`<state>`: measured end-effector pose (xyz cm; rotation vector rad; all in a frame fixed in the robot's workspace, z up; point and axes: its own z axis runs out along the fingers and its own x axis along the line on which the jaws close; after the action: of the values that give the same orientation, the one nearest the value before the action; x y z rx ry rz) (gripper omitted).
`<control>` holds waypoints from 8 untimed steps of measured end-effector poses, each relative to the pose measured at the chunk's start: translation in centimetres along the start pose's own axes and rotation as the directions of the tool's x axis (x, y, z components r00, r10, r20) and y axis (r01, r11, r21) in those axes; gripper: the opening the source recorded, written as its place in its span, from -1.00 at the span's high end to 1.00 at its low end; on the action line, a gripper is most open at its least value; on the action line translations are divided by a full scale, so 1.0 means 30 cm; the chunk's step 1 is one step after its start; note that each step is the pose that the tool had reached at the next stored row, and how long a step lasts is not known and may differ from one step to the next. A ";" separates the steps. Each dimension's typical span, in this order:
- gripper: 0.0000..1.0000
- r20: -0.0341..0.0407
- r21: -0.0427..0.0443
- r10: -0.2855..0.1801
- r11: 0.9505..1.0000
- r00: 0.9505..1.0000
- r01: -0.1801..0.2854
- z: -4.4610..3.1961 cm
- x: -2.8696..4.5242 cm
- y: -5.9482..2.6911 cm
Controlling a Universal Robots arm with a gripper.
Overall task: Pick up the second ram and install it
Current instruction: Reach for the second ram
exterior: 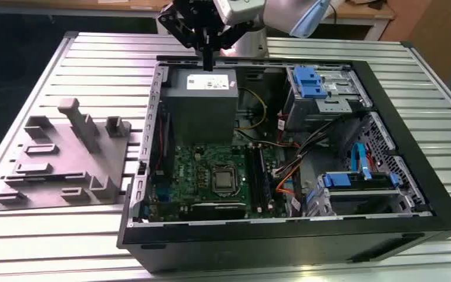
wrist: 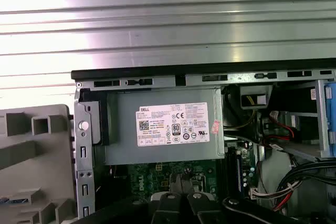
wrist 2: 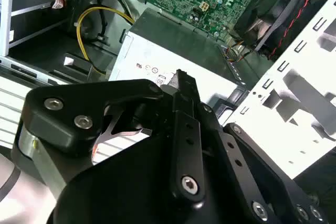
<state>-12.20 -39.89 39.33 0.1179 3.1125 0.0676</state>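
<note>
In the exterior view my gripper (exterior: 207, 63) hangs over the far edge of the open computer case (exterior: 288, 238), just above the grey power supply (exterior: 200, 97). Its black fingers are pressed together, and nothing shows between them. Both wrist views show the same shut gripper (wrist 2: 181, 77) (wrist: 182, 195) over the labelled power supply (wrist: 168, 124). The green motherboard (exterior: 202, 176) lies below it, with long black memory slots (exterior: 259, 176) at its right side in the exterior view. I cannot make out the second ram; it is hidden or out of view.
A grey moulded fixture (exterior: 61, 158) with several holders sits on the slatted metal table (exterior: 53, 241), to the exterior view's left of the case. Blue-tabbed drive cages (exterior: 308, 82) (exterior: 351, 179) and loose cables (exterior: 288, 170) fill the case's right half.
</note>
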 end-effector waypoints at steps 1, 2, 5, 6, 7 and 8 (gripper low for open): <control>0.80 0.000 0.000 0.000 1.000 1.000 0.000 0.000 0.000 0.000; 0.80 0.000 0.000 0.000 1.000 1.000 0.000 0.000 0.000 0.000; 0.80 0.000 0.000 0.000 1.000 1.000 0.000 0.000 0.000 0.000; 0.80 0.000 0.000 0.000 1.000 1.000 0.000 0.000 0.000 0.000; 0.80 0.000 0.000 0.000 1.000 1.000 0.000 0.000 0.000 0.000; 0.80 0.000 0.000 0.000 1.000 1.000 0.000 0.000 0.000 0.000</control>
<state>-12.20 -39.89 39.33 0.1180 3.1125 0.0677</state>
